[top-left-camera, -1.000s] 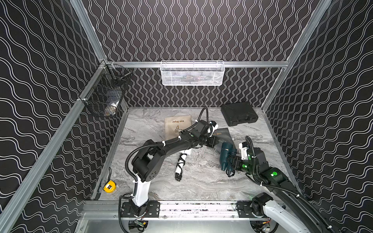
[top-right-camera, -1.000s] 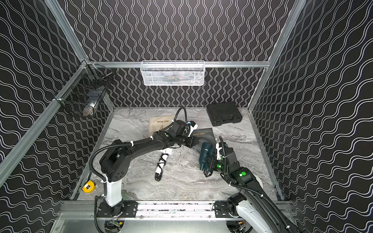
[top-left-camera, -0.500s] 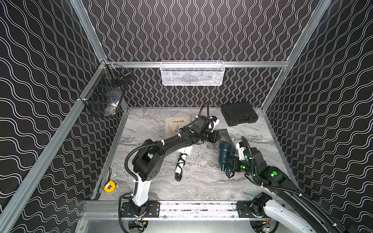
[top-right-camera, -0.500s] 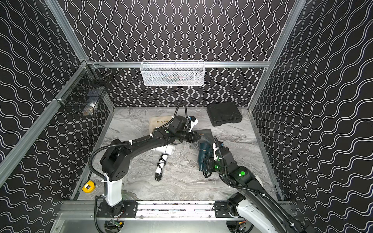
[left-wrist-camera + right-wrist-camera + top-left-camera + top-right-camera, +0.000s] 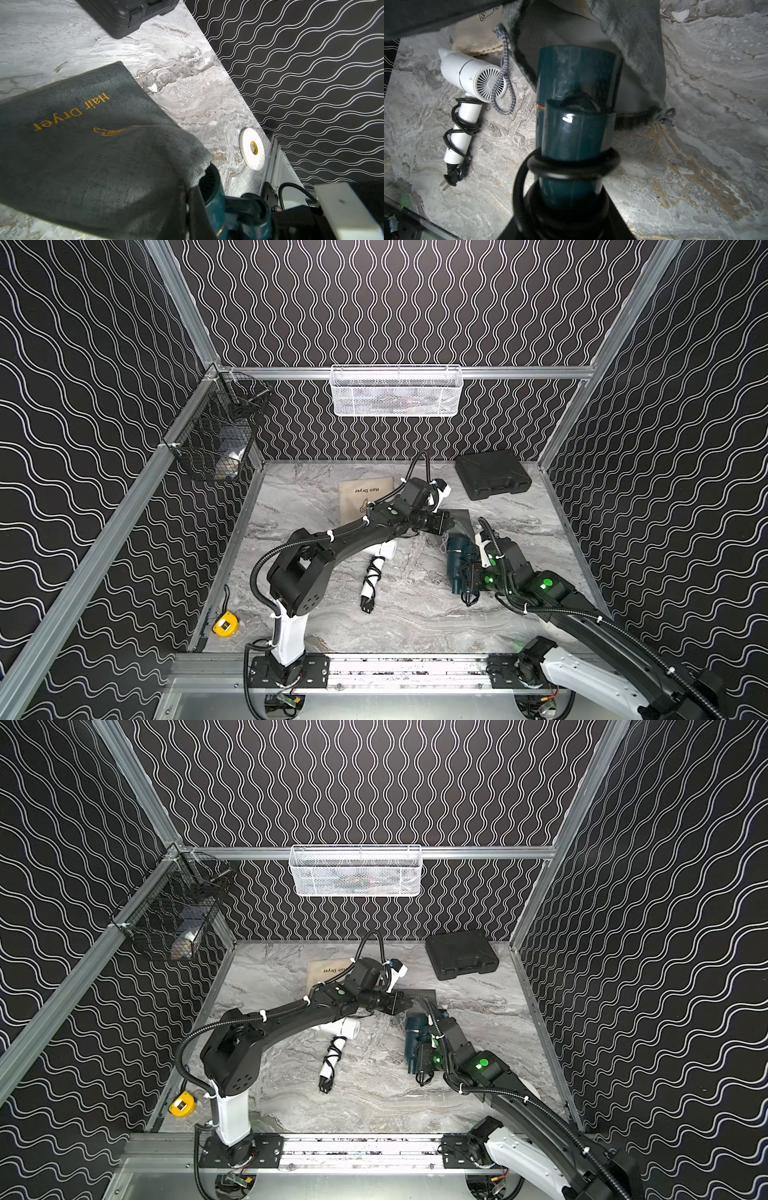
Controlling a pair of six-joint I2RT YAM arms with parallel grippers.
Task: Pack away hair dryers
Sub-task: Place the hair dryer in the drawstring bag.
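Note:
The dark teal hair dryer [image 5: 457, 556] [image 5: 415, 1036] [image 5: 577, 83] lies right of centre, with my right gripper [image 5: 467, 576] [image 5: 422, 1056] [image 5: 571, 207] shut on its cord-wound handle. Its barrel end [image 5: 216, 205] sits at the mouth of the grey "Hair Dryer" pouch [image 5: 461, 516] [image 5: 83, 145] [image 5: 633, 41], whose rim drapes over it. My left gripper [image 5: 446, 524] [image 5: 405, 1004] [image 5: 188, 187] is shut on that rim and holds it up. The white hair dryer [image 5: 376, 572] [image 5: 338, 1040] [image 5: 467, 72] lies at centre, with black cord round its handle, partly under the left arm.
A beige pouch [image 5: 361, 499] [image 5: 473, 41] lies behind the white dryer. A black hard case [image 5: 492, 475] [image 5: 124, 12] is at the back right. A yellow tape measure [image 5: 225, 624] lies front left, and a white tape roll [image 5: 252, 148] by the right wall. Wire baskets [image 5: 397, 391] [image 5: 216, 435] hang on the walls.
My right arm has kept the teal dryer about where it was, at the pouch's mouth. My left gripper has risen slightly with the pouch's rim.

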